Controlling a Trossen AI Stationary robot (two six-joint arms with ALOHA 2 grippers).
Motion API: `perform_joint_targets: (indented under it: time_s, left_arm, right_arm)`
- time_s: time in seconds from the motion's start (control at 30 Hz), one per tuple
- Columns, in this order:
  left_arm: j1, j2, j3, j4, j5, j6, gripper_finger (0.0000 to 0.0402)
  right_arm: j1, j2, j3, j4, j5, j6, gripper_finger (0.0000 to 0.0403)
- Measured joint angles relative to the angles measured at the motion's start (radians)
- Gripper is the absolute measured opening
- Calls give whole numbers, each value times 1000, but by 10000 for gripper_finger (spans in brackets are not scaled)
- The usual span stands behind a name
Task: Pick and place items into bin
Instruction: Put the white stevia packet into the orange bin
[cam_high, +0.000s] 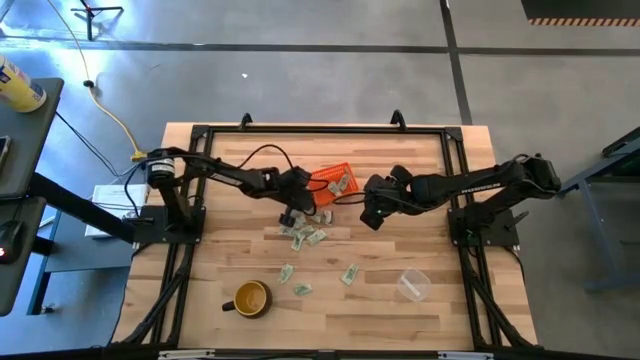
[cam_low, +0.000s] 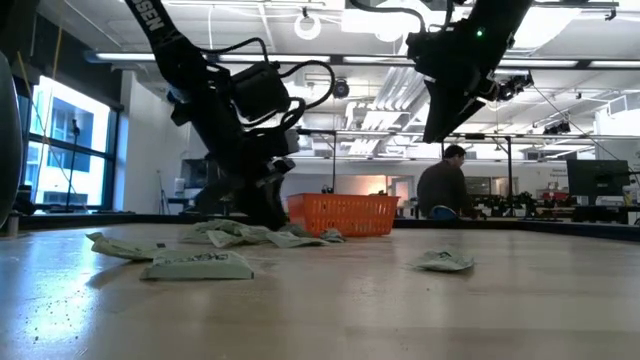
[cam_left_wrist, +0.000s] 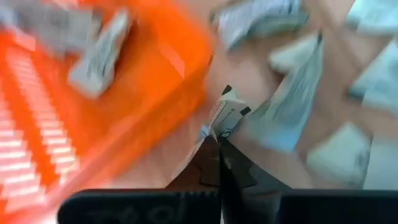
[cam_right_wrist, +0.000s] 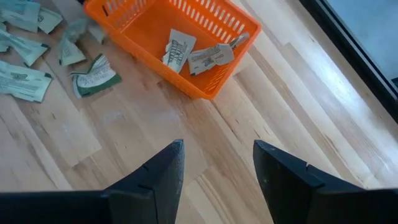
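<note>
The orange bin (cam_high: 335, 183) stands at the table's far middle with a few pale scraps (cam_right_wrist: 186, 53) inside. More scraps (cam_high: 305, 235) lie loose on the wood just near of it, and others (cam_high: 349, 274) lie farther toward the near edge. My left gripper (cam_high: 290, 217) is low beside the bin's left near corner, shut on one small scrap (cam_left_wrist: 225, 114). My right gripper (cam_high: 372, 217) hangs open and empty above bare wood to the right of the bin, raised well off the table in the low view (cam_low: 440, 120). My left gripper pinches a small white-and-green scrap by its one end (cam_left_wrist: 216, 127) between its two shut fingertips. The fingers come from above, slanting down. The rest of the scrap sticks out past the tips. I cannot tell whether it is lifted clear of the table.
A yellow-brown mug (cam_high: 250, 298) stands near the front left and a clear plastic cup (cam_high: 413, 285) at the front right. Bare wood lies to the right of the bin. A person (cam_low: 445, 190) sits in the room beyond the table.
</note>
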Motion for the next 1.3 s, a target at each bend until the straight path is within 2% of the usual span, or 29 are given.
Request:
perform_joint_targets:
  time_s: [0.13, 0.23, 0.33, 0.43, 0.53, 0.6, 0.73, 0.87, 0.97, 1.07, 1.17, 1.3]
  left_arm:
    - [3, -78, -5, -152, -37, -77, 41]
    - [4, -160, -15, -272, -57, -153, 34]
    - [4, -247, 17, -272, -57, -217, 23]
    - [4, -283, 66, -199, -70, -266, 23]
    - [5, -271, 132, -95, -75, -256, 28]
    - [5, -217, 184, -26, -73, -215, 28]
    - [17, -64, 279, -36, -71, -191, 35]
    - [16, 16, 342, -43, -108, -191, 94]
    - [8, 22, 357, -90, -198, -196, 158]
    - [11, -1, 377, -165, -222, -224, 216]
    - [11, -31, 415, -354, -209, -248, 258]
    - [-14, -96, 426, -554, -118, -316, 280]
  right_arm:
    - [0, 0, 0, -3, 1, -1, 184]
    - [0, 0, 0, -10, 11, -2, 183]
    - [0, 0, 0, -14, 26, -14, 183]
    - [0, 0, 0, -18, 40, -38, 183]
    - [0, 0, 0, -31, 47, -47, 183]
    - [0, 0, 0, -39, 47, -48, 183]
    - [0, 0, 0, -40, 37, -26, 183]
    - [1, 0, 0, -42, -4, -23, 183]
    - [3, 0, 0, -43, -31, -28, 183]
    - [3, 0, 0, -36, -48, -58, 183]
    - [11, 0, 0, 27, -125, -213, 183]
    - [65, 29, 0, 97, -341, -512, 183]
